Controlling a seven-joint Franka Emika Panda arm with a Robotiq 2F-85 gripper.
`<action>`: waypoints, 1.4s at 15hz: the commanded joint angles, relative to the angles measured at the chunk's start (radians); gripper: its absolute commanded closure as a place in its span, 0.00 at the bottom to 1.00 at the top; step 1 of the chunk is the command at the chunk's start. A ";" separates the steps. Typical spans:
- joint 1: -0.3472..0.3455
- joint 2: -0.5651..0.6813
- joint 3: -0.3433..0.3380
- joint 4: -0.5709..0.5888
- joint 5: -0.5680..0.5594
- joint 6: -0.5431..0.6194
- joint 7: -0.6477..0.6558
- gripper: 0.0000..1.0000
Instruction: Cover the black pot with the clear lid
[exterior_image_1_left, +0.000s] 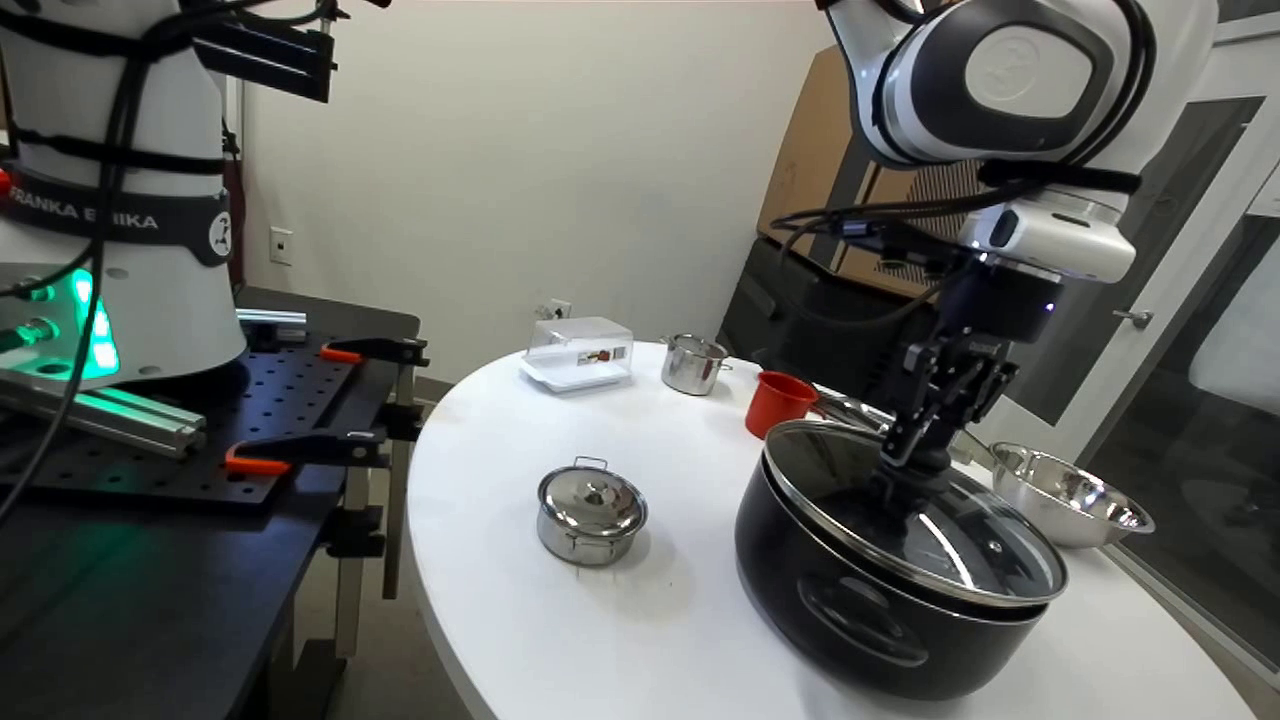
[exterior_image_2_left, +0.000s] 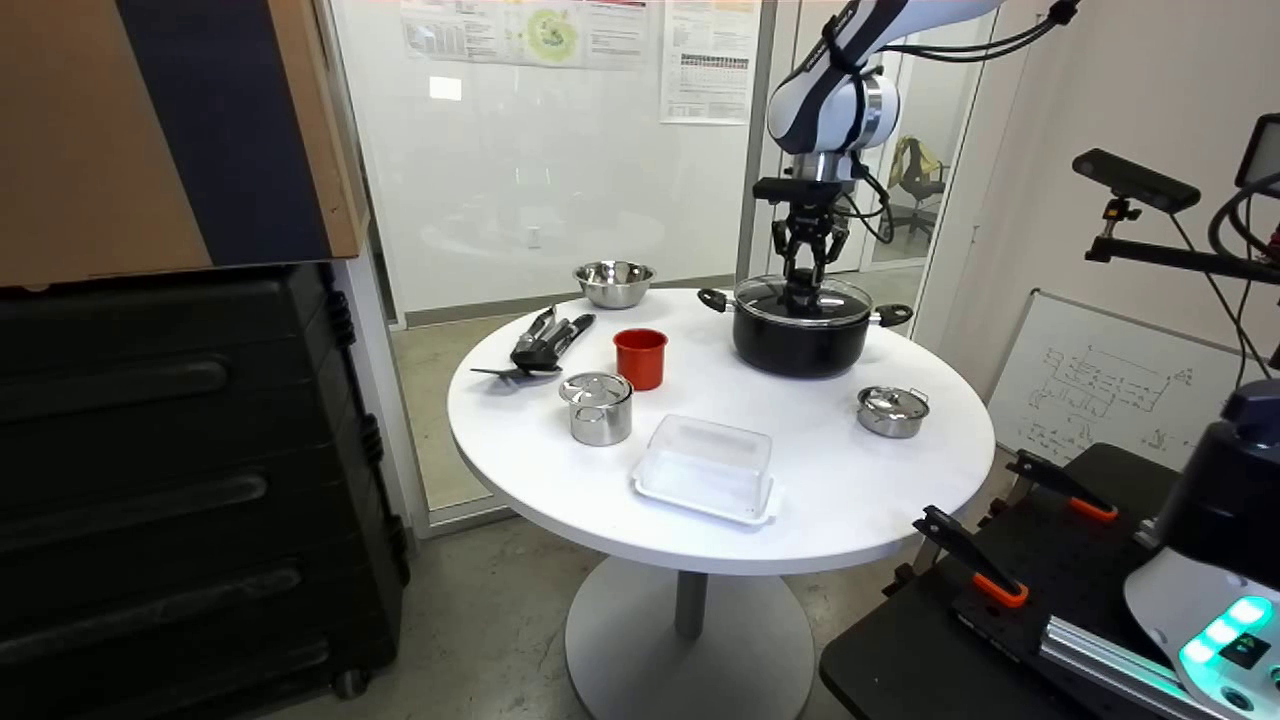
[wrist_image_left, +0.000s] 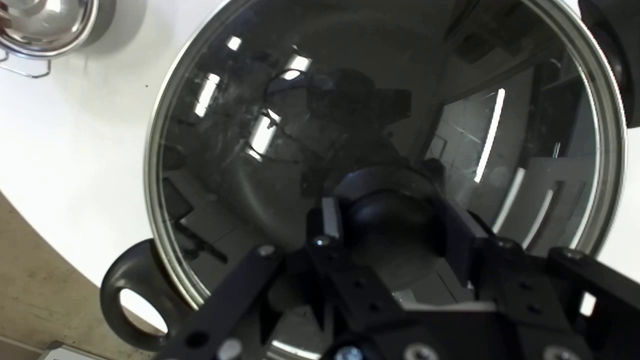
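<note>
The black pot (exterior_image_1_left: 955, 650) stands upright on the white table; it also shows in an exterior view (exterior_image_2_left: 800, 352). The clear lid (exterior_image_1_left: 1000, 535), glass with a metal rim and black knob, lies over the pot's mouth. It also shows in the wrist view (wrist_image_left: 260, 200) and an exterior view (exterior_image_2_left: 845, 302). A thin dark gap shows between lid rim and pot rim; I cannot tell if the lid is fully seated. My gripper (wrist_image_left: 395, 220) points straight down from above, its fingers against both sides of the knob. It shows in both exterior views (exterior_image_1_left: 905, 465) (exterior_image_2_left: 803, 275).
A small lidded silver pot (exterior_image_1_left: 592, 510) stands beside the black pot. A red cup (exterior_image_2_left: 640, 360), a silver container (exterior_image_2_left: 600, 415), a clear box (exterior_image_2_left: 705, 470), utensils (exterior_image_2_left: 545, 345) and a steel bowl (exterior_image_2_left: 614, 285) are on the round table (exterior_image_2_left: 840, 490).
</note>
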 joint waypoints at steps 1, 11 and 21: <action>0.000 -0.003 -0.006 0.011 0.017 0.010 0.013 0.75; -0.001 0.012 -0.005 0.008 0.029 0.035 0.013 0.75; -0.006 0.021 0.004 0.009 0.050 0.035 0.008 0.75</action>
